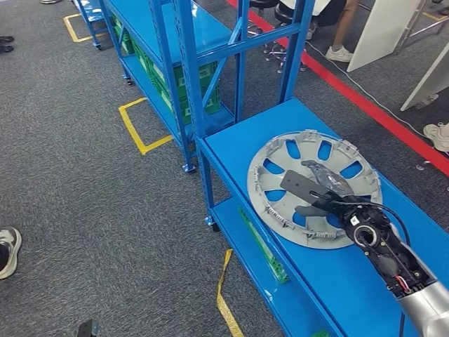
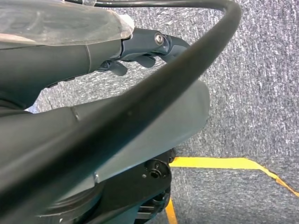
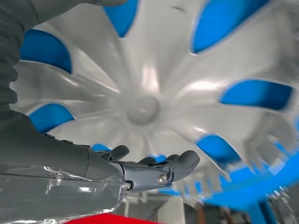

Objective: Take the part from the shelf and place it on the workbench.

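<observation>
Spread above the grey wheel cover (image 1: 313,188), right robot hand (image 1: 323,193) holds nothing; cover lies on blue shelf (image 1: 339,281).

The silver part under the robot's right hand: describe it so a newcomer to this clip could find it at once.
Start at the blue shelf top nearest the camera on the right of the head view. On it lies a round silver wheel cover, inner side up, blue showing through its openings. The right hand is spread over its middle. Nothing else there is round; the green crates sit in the next rack.

Silver-grey part (image 1: 313,188) (spoked) on blue shelf (image 1: 339,281), grey carpet (image 1: 79,196).
</observation>
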`<state>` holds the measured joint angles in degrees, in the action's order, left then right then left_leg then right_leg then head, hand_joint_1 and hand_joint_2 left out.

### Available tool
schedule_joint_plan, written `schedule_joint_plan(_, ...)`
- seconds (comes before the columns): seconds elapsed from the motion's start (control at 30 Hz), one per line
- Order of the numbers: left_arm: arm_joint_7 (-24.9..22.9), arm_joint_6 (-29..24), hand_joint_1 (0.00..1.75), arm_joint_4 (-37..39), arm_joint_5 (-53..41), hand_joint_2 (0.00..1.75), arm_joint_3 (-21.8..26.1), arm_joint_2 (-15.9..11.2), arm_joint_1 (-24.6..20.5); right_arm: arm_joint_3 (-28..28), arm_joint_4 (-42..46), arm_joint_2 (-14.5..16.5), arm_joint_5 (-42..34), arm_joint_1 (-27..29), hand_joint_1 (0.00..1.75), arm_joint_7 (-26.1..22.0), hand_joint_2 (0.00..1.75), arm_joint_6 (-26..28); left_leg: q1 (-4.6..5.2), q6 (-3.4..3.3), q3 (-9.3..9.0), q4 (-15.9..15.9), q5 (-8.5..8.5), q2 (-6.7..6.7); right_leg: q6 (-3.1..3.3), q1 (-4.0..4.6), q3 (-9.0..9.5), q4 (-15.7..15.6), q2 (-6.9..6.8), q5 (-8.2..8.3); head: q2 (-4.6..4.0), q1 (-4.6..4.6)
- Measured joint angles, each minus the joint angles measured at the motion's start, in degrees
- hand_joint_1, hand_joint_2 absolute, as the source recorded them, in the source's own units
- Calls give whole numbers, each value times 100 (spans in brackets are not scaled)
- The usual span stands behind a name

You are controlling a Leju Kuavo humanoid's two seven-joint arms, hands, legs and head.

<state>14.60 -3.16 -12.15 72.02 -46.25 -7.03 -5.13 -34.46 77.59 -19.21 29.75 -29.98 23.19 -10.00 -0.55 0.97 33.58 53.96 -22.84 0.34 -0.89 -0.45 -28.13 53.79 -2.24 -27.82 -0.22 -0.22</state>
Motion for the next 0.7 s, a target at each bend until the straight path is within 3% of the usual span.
schedule_joint_plan(0.3, 38, -1, 0, 0, 5, 0, 0, -10, 2, -91, 412, 0, -247, 34, 0, -218, 175, 491, 0, 0, -3, 0, 0, 0, 0, -1, 1, 0, 0, 0, 0, 8)
schedule_joint_plan(0.57, 39, -3, 0, 0, 13, 0, 0, -29, 3, -172, 787, 0, -443, 107, 0, -91, 175, 260, 0, 0, -5, 0, 0, 0, 1, -1, 2, 0, 1, 0, 0, 6)
schedule_joint_plan(0.7, 32, -3, 0, 0, -7, 0, 0, -37, 2, -237, 844, 0, -688, 142, 0, 147, 175, -132, 0, 0, -6, -1, 0, 1, 1, -1, 3, 0, 1, -2, 0, 4)
